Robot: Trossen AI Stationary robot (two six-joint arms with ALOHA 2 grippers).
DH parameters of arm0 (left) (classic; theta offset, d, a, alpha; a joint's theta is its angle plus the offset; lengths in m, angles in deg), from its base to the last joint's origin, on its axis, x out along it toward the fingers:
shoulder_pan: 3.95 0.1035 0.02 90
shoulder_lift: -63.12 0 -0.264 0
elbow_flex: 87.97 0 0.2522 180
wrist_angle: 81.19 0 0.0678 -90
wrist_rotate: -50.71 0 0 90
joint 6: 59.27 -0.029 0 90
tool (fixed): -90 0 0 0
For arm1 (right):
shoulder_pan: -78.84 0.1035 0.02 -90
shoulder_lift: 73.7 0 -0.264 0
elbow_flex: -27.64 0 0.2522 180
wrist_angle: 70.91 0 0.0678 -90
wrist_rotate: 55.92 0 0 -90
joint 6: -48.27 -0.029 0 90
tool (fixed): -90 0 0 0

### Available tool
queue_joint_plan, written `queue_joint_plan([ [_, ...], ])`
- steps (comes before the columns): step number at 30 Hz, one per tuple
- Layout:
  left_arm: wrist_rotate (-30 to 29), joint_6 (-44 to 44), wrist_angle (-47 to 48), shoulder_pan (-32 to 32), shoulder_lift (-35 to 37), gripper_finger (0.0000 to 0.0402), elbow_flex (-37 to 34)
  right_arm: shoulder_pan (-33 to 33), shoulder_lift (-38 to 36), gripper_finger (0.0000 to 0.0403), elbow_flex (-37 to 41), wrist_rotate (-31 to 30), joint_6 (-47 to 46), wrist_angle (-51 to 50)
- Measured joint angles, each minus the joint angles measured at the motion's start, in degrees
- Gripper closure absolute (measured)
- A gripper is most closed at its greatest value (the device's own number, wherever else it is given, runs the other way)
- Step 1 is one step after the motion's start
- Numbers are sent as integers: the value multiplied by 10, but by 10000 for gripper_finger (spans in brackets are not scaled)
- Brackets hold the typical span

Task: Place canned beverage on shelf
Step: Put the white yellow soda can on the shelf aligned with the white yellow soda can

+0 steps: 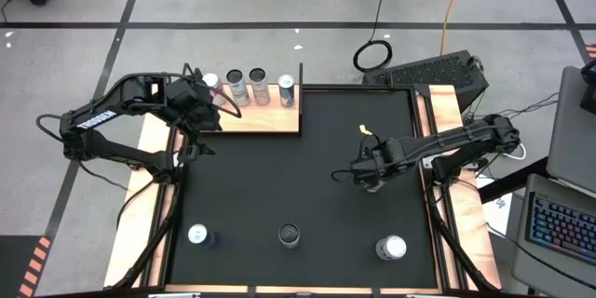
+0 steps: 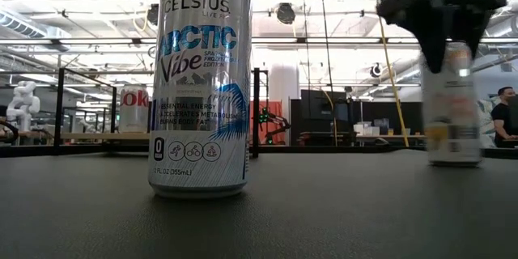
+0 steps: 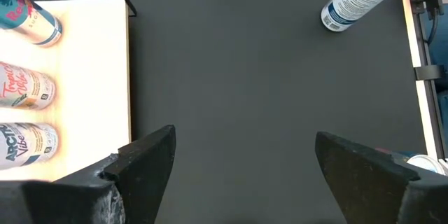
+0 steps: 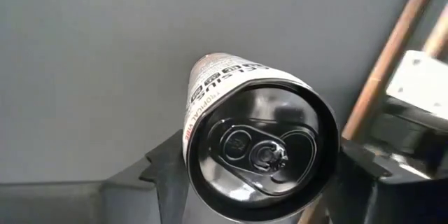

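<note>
The left gripper (image 1: 212, 110) hangs over the near-left edge of the shelf (image 1: 270, 119), the light-wood board at the far left corner of the black mat (image 1: 298, 177). Its fingers (image 3: 150, 164) stand spread apart with nothing between them; in the left wrist view only bare mat lies in the gap.

Four cans stand upright in a row along the far side of the shelf: a white-topped can (image 1: 211, 81), a dark-topped can (image 1: 236, 79), a second dark-topped can (image 1: 259, 78) and a silver can (image 1: 286, 84) nearest the mat corner.

Along the near edge of the mat three more cans stand well apart: a near-left can (image 1: 196, 235), a near-centre can (image 1: 290, 234), which fills the front of the low view as a tall silver and blue can (image 2: 201, 81), and a near-right can (image 1: 392, 248).

To the right of the mat's centre the right gripper (image 1: 371, 179) reaches in from the right side. A white can (image 4: 255, 136) stands upright on the mat between its fingers (image 4: 164, 164), one finger on each side of the can's body. In the low view the can (image 2: 452, 105) rests on the mat with the gripper directly over its top. Whether the fingers actually press the can or merely flank it cannot be told.

A black keyboard (image 1: 433, 70) lies off to the right of the mat.
</note>
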Motion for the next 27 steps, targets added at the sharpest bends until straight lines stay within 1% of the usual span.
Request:
queue_joint_plan([
  [3, 0, 0, 0, 0, 0, 56, 0, -6, 1, 178, -16, 0, 7, 24],
  [6, 0, 0, 0, 0, 0, 56, 0, -19, 1, 178, -29, -1, 37, 49],
  [19, 0, 0, 0, 0, 0, 56, 0, -112, 1, 178, -41, -1, 185, 253],
  [22, 0, 0, 0, 0, 0, 56, 0, -128, 1, 178, -44, 0, 212, 276],
  [27, 0, 0, 1, 0, 0, 56, 0, -148, 7, 179, -93, -5, 261, 280],
])
